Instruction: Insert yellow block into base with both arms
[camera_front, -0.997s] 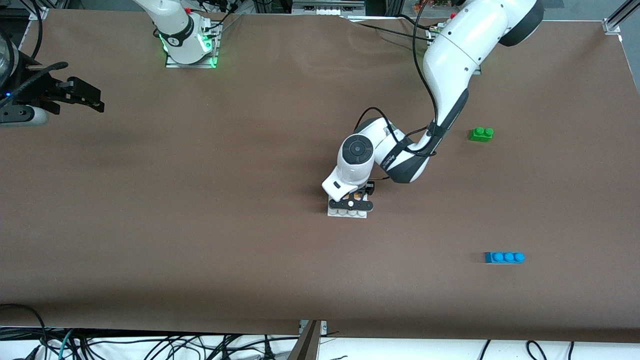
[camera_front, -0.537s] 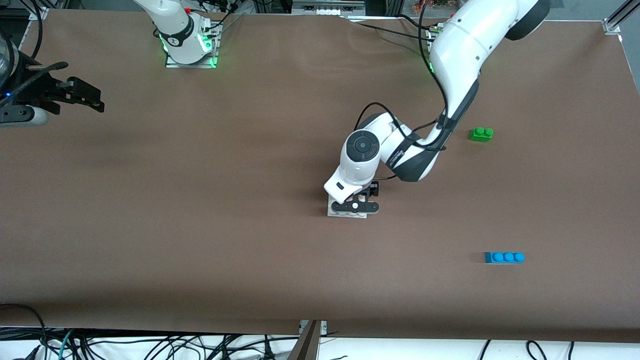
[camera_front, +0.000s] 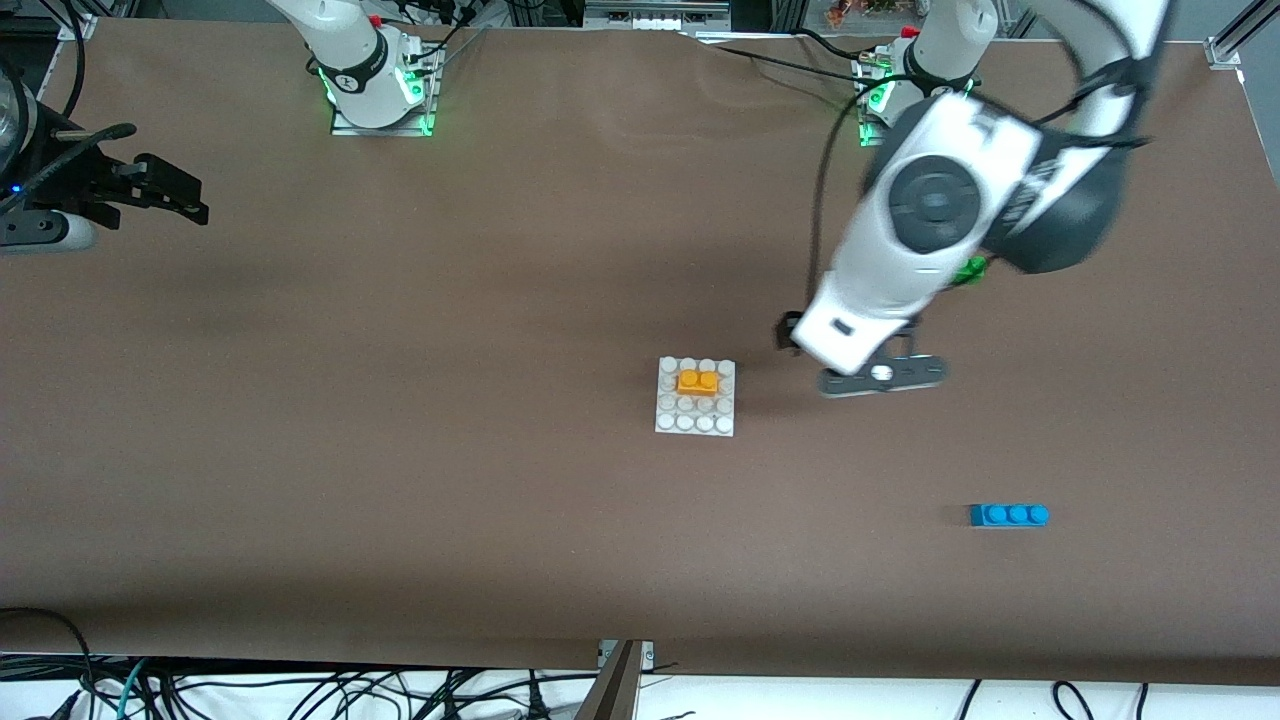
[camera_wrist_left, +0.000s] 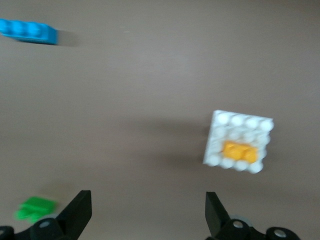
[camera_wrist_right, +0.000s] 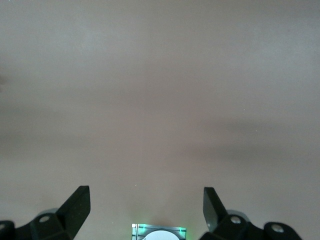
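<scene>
- Since the earlier frames, the left gripper (camera_front: 880, 377) has been lifted off the base (camera_front: 695, 397) and carried toward the left arm's end of the table, where it hangs over bare table between the base and the green brick (camera_front: 968, 270).
- Its fingers (camera_wrist_left: 77, 212) are seen spread wide, with nothing between them.
- The yellow block (camera_front: 698, 381) is left seated on the base's studs, in the second row from the robots' side.
- The blue brick (camera_front: 1008, 514) lies nearer the front camera, well apart.
- The right gripper (camera_wrist_right: 145, 210) is held spread and empty at the right arm's end, waiting over bare table.
</scene>
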